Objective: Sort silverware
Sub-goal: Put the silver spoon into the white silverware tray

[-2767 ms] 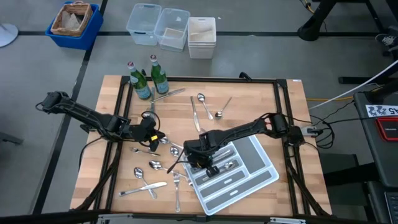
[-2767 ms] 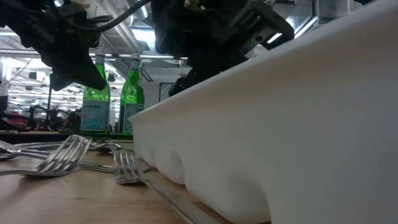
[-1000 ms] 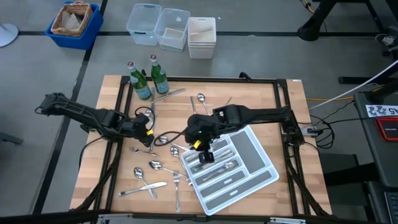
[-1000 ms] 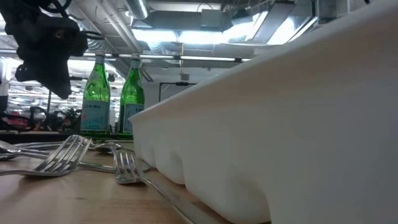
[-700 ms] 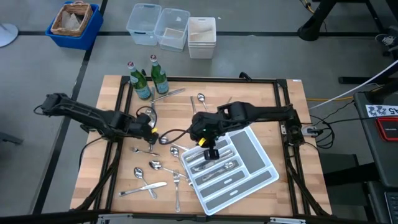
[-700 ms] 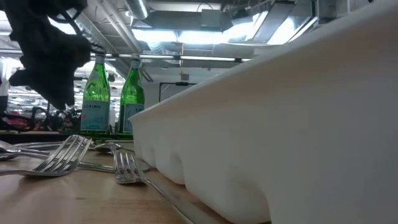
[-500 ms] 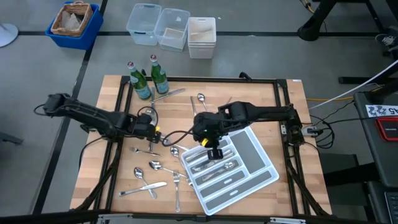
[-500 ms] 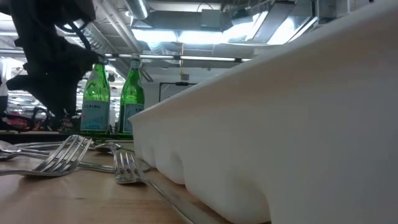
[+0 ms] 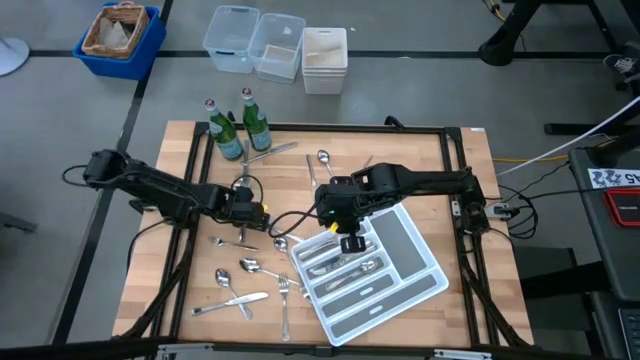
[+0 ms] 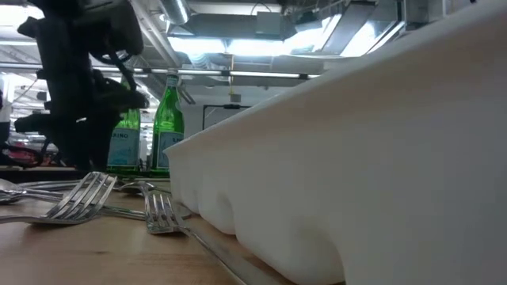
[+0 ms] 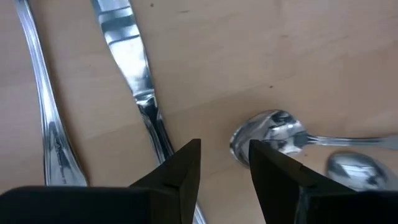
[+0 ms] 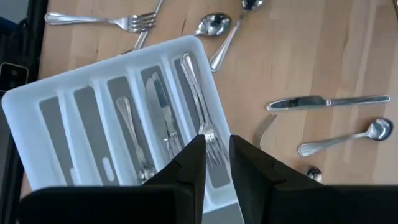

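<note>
Silverware lies scattered on the wooden table: a knife, a spoon and a second spoon bowl right under my left gripper, which points down, open, close above the wood left of the white divided tray. Nothing is between its fingers. More forks and spoons lie toward the near left. My right gripper hangs open over the tray's left end, above the forks and other pieces lying in its compartments.
Two green glass bottles stand at the table's far left. A spoon and a knife lie in the far middle. Plastic bins and a blue basket sit on the floor beyond the table.
My left gripper has gone down, rolling its wrist, and is now close above the spoons beside the tray. My right gripper has risen well up over the tray and tipped.
</note>
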### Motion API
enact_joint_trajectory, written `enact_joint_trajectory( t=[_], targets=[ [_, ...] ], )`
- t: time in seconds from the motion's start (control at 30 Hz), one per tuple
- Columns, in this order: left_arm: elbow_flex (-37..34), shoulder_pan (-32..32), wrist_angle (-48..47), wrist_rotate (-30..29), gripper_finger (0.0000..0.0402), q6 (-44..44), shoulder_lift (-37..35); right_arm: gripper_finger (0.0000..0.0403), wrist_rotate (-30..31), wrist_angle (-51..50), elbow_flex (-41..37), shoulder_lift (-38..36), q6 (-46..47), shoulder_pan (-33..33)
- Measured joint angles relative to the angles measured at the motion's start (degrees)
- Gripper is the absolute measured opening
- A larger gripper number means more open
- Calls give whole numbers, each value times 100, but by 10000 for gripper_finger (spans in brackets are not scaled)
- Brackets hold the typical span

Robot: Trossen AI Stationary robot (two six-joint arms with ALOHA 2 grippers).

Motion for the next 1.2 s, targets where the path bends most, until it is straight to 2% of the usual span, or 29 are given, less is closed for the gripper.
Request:
enact_joint_trajectory(
  t=[0.27,1.2],
  targets=[
    [0,0,271,3,127,-16,304,76,54,-34,0,0,-170,-2],
    [0,0,531,2,127,-14,305,76,62,-34,0,0,-291,-2]
  ],
)
